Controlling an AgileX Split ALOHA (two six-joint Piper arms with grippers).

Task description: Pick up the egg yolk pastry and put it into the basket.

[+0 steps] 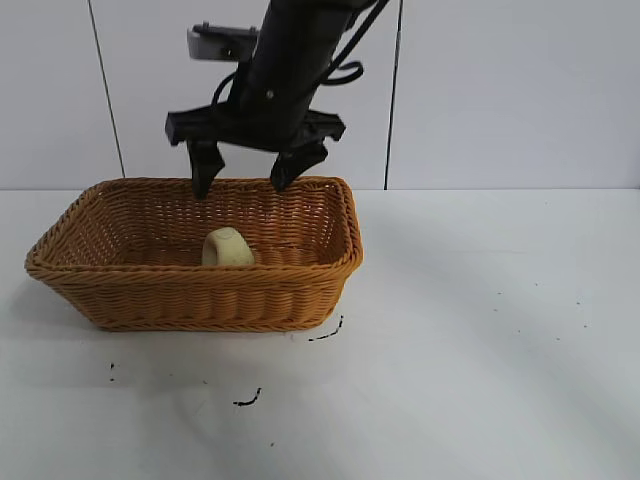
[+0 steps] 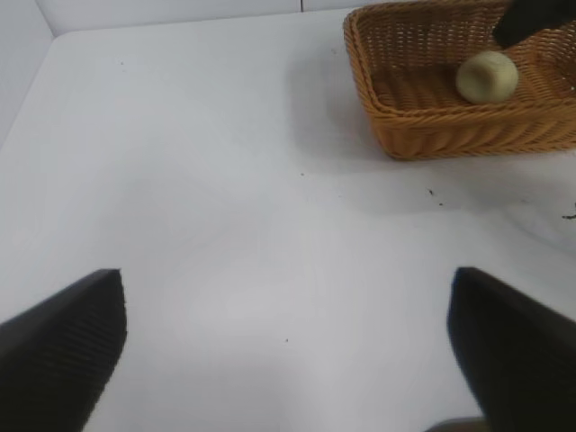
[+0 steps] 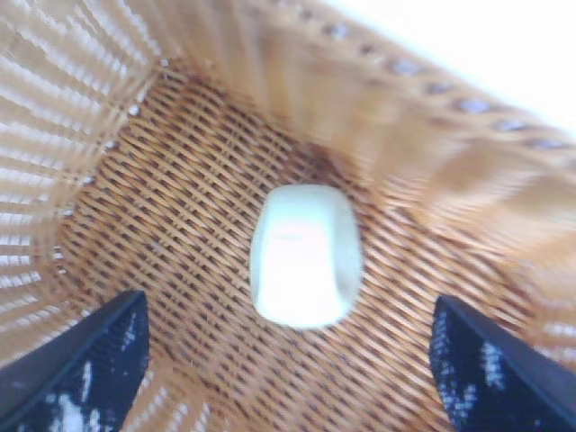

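The egg yolk pastry (image 1: 228, 247) (image 2: 487, 76) (image 3: 306, 255), a pale cream rounded lump, lies on the floor of the orange-brown wicker basket (image 1: 200, 300) (image 2: 450, 135) (image 3: 90, 108), free of any grip. My right gripper (image 1: 241, 187) (image 3: 288, 301) hangs just above the basket's far rim, straight over the pastry. Its fingers are spread wide and open, with nothing between them. My left gripper (image 2: 286, 273) stays out of the exterior view; it is open over bare table, far from the basket.
The basket stands on the left half of a white table (image 1: 480, 330). Small black marks (image 1: 248, 400) dot the tabletop in front of it. A white panelled wall rises behind.
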